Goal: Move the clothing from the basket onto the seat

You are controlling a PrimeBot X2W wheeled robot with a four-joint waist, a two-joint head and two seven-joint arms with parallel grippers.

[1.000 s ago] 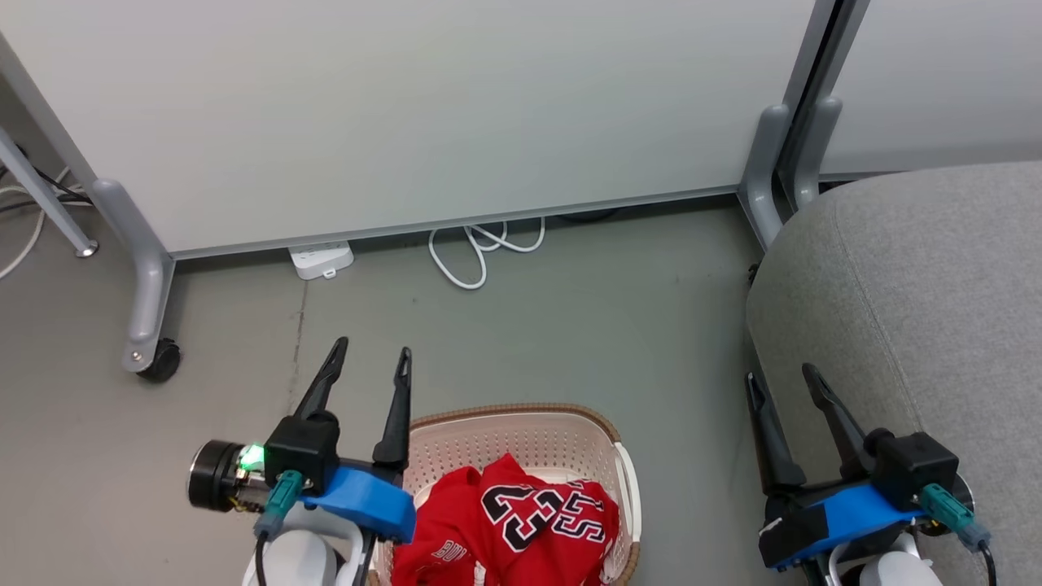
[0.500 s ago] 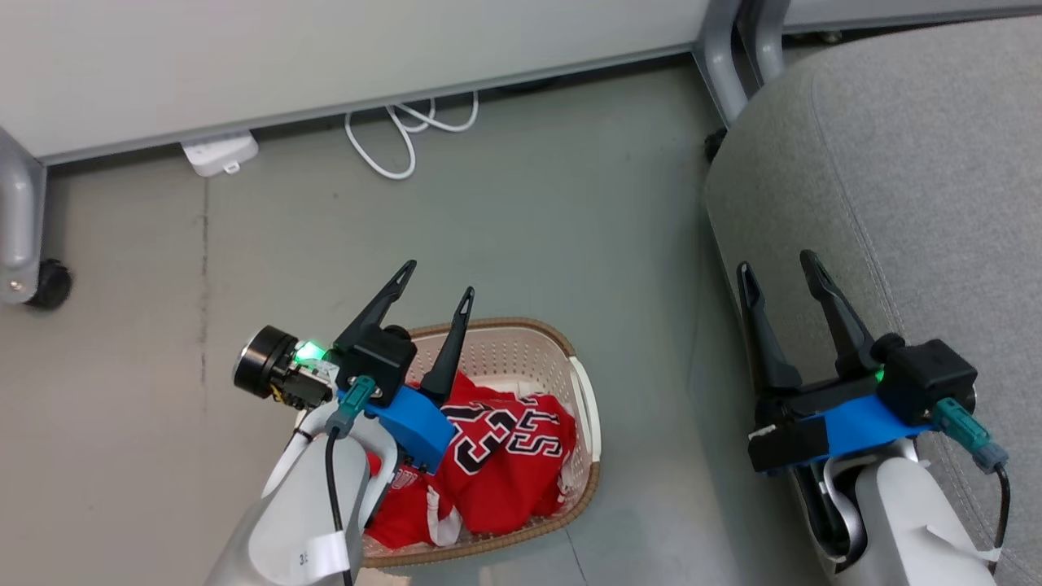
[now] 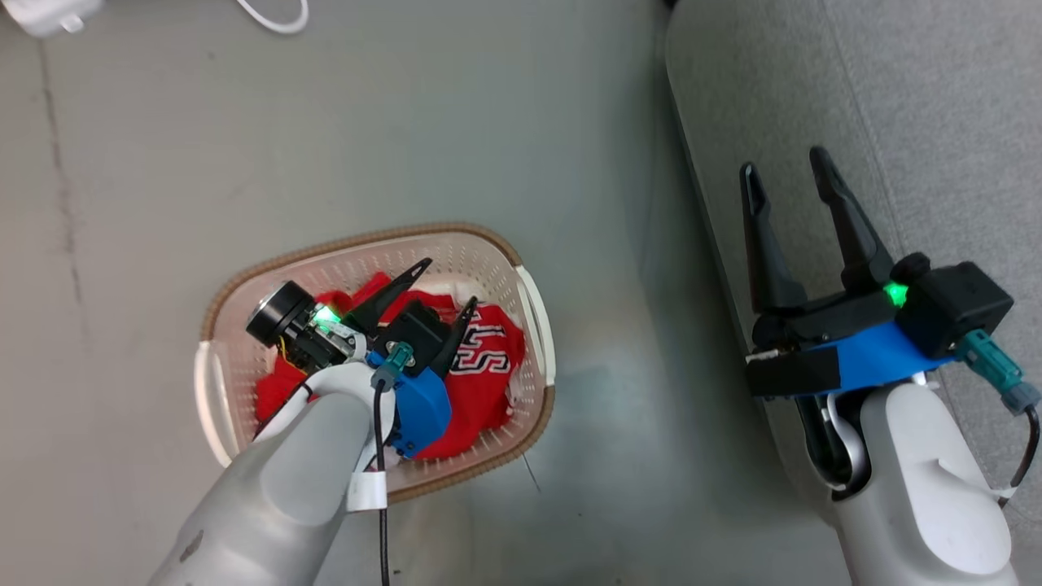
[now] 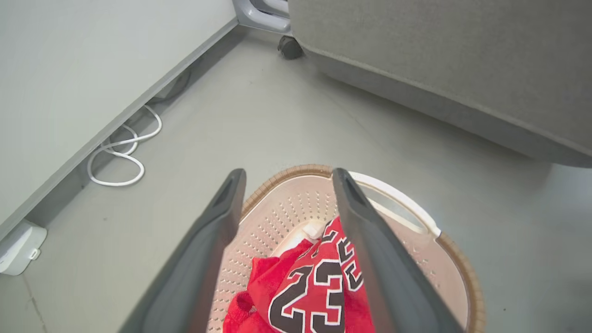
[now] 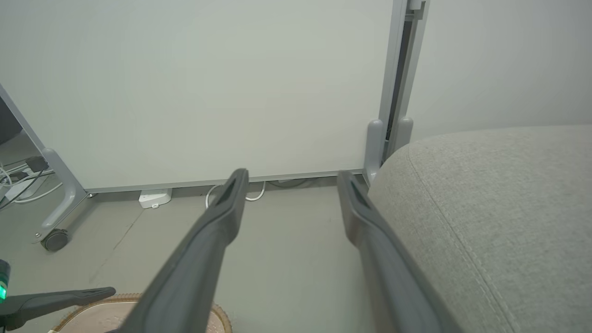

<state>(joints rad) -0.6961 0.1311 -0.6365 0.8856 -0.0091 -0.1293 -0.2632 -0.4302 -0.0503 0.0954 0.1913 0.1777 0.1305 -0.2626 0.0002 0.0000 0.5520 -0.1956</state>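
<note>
Grey floor [image 3: 244, 122] carries the cream perforated plastic basket [image 3: 366, 236], with the bright red thin-fabric clothing [image 3: 480, 358] heaped inside. I hold my left gripper [image 3: 449, 282] over it, jaws spread for grabbing. My right gripper [image 3: 783, 160], jaws likewise spread, hovers over the grey upholstered seat [image 3: 895, 98].

The left arm [image 3: 309, 464] hides part of the clothing [image 3: 482, 397] and the basket [image 3: 366, 237]. The seat [image 3: 936, 98] is cropped at right.

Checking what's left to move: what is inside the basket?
Crumpled red clothing, "23" showing on top, lies in the basket. The open left gripper hangs over it. The fabric hides most of the floor and anything beneath.
</note>
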